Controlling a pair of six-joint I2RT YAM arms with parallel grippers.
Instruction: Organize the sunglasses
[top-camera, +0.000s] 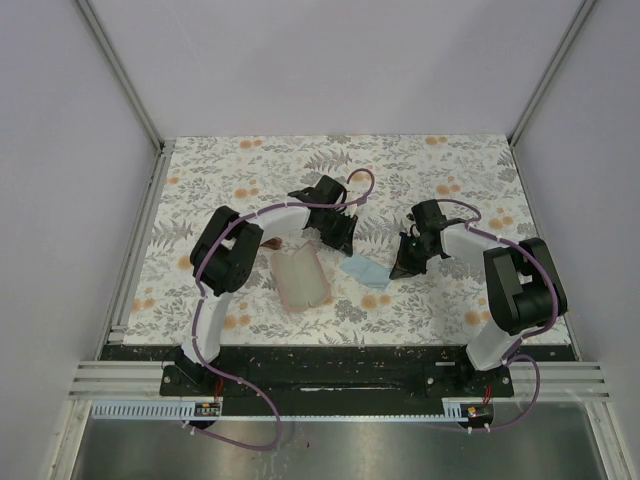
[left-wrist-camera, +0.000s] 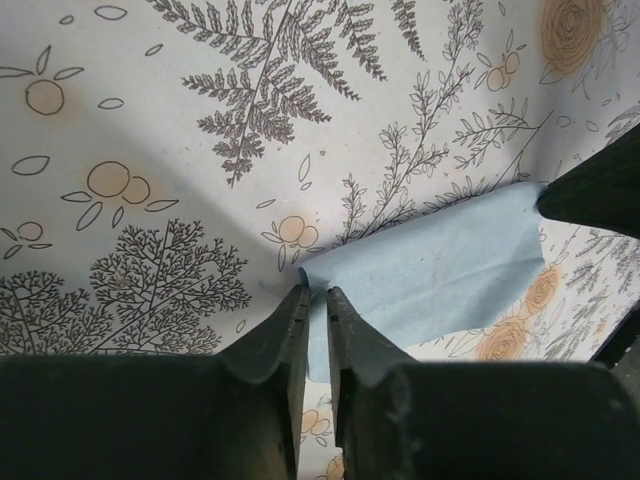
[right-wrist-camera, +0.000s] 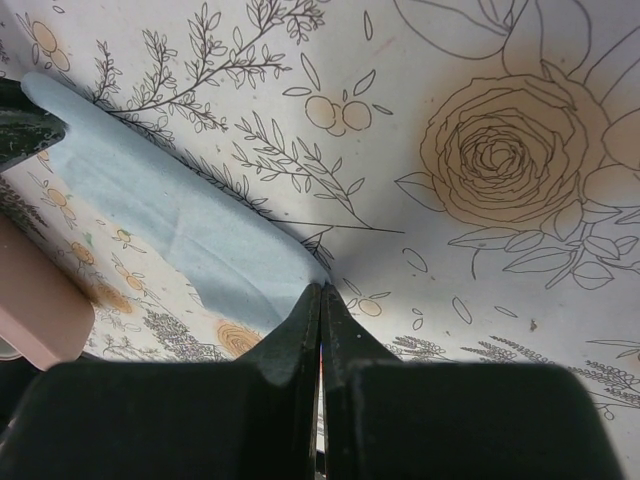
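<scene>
The table has a flowery cover, and both arms reach out over the middle of it. The left arm bends in from the left and the right arm from the right. A pink case lies between them, nearer the left arm, with its long side running from near to far. Just beside it is a blue cloth, stretched between the two claws. The right claw is shut tight on one corner of the cloth. The left claw is at the other corner with only a thin gap, so I cannot tell if it is pinching. A tiny brown bit peeks out by the left arm, just past the case's far corner, and it may be the brown sunglasses. It is too small to tell which way they point or lie. I cannot see the white pair at all. I think the tidying is not done yet, as no glasses can be seen put away.
</scene>
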